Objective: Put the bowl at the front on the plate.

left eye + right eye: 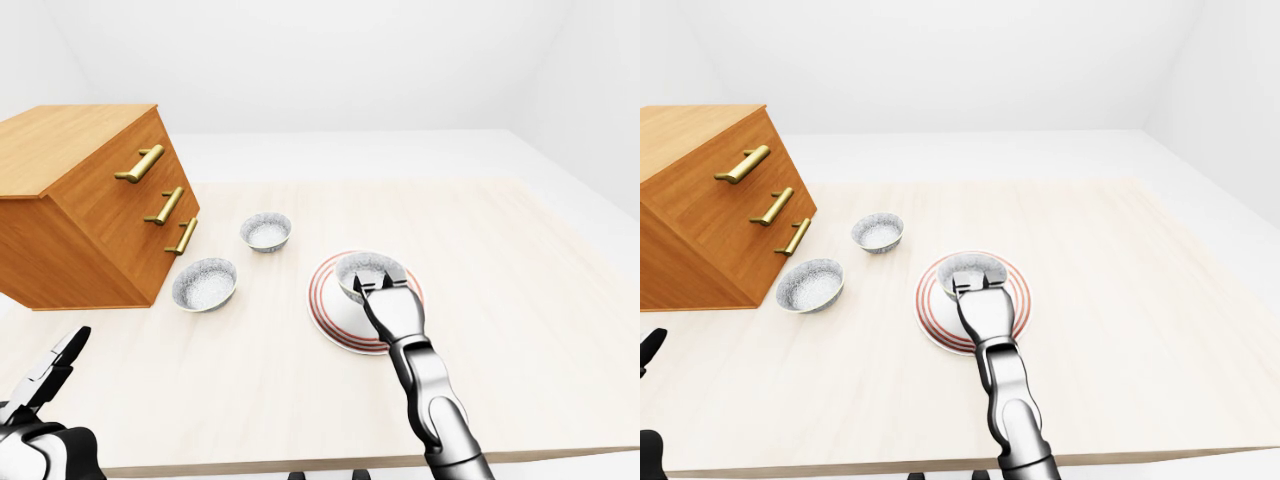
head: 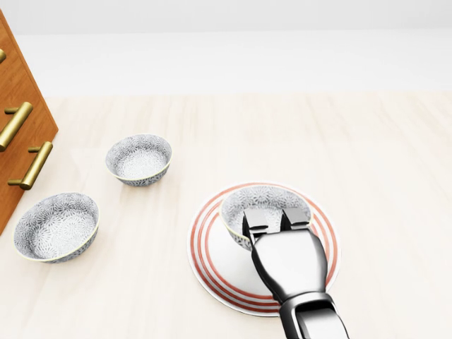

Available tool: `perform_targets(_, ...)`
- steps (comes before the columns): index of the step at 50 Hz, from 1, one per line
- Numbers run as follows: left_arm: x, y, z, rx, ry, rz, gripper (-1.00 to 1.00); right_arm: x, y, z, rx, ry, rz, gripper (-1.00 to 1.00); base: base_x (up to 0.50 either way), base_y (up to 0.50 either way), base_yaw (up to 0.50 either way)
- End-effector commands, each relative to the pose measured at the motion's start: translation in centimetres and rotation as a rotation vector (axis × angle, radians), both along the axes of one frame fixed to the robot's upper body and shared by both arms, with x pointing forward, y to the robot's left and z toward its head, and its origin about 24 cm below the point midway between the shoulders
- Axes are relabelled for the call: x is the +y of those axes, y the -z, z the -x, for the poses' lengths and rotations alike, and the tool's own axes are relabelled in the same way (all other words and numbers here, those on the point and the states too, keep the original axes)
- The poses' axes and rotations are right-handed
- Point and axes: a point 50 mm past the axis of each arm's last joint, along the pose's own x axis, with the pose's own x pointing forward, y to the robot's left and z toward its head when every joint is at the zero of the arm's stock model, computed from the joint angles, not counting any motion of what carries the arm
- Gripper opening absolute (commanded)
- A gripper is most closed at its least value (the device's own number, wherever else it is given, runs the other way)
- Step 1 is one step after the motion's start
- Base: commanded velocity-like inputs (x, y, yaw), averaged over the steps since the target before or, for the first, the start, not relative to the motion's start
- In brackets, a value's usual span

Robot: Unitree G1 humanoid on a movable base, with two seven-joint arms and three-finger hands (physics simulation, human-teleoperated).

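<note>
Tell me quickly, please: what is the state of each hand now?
Left hand: open, holding nothing.
Right hand: closed on the rim of the bowl, over the plate.
</note>
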Motion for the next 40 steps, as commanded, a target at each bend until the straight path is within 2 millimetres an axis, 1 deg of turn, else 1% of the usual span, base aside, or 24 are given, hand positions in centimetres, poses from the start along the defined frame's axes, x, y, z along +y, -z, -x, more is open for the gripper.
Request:
perform_targets(1, 0.0, 0.1, -0.1, 0.003, 0.003, 0.004, 1.00, 0.0, 0.2, 0.0, -0.026, 0.005, 0.008, -1.00, 0.00, 0.00, 0.00)
perform_targets(7, 0.0, 0.1, -0.1, 0.003, 0.003, 0.004, 1.00, -0.1, 0.2, 0.0, -0.030, 0.007, 0.011, -1.00, 0.00, 0.00, 0.00)
perform_targets(13, 0.1, 0.0, -0.1, -0.001, 0.003, 0.002, 1.00, 0.0, 0.6, 0.0, -0.025, 0.005, -0.007, -1.00, 0.00, 0.00, 0.00)
perform_targets(19, 0.0, -0.3, 0.1, -0.013, 0.001, -0.007, 1.00, 0.0, 0.4, 0.0, -0.032, 0.003, -0.005, -1.00, 0.00, 0.00, 0.00)
perform_targets(20, 0.0, 0.0, -0.1, -0.001, 0.002, 0.001, 1.00, 0.0, 0.3, 0.0, -0.033, 0.003, -0.004, -1.00, 0.00, 0.00, 0.00)
perform_targets(23, 0.0, -0.1, 0.0, -0.005, 0.002, -0.002, 1.00, 0.0, 0.0, 0.1, -0.044, 0.002, -0.008, -1.00, 0.00, 0.00, 0.00)
perform_targets(24, 0.0, -0.1, 0.0, -0.004, 0.000, -0.001, 1.00, 0.0, 0.1, 0.0, -0.039, 0.002, -0.009, -0.58, 0.00, 0.00, 0.00)
perform_targets(25, 0.0, 0.0, 0.0, -0.002, 0.000, 0.000, 1.00, 0.0, 0.1, 0.0, -0.045, 0.002, -0.013, 1.00, 0.00, 0.00, 0.00)
perform_targets(32, 0.0, 0.2, -0.1, 0.007, 0.002, 0.006, 1.00, -0.1, -1.0, 0.0, -0.068, 0.005, 0.010, 1.00, 0.00, 0.00, 0.00)
perform_targets(40, 0.1, -0.2, 0.1, -0.008, -0.001, -0.002, 1.00, -0.1, -1.7, 0.0, -0.087, 0.012, 0.012, 1.00, 0.00, 0.00, 0.00)
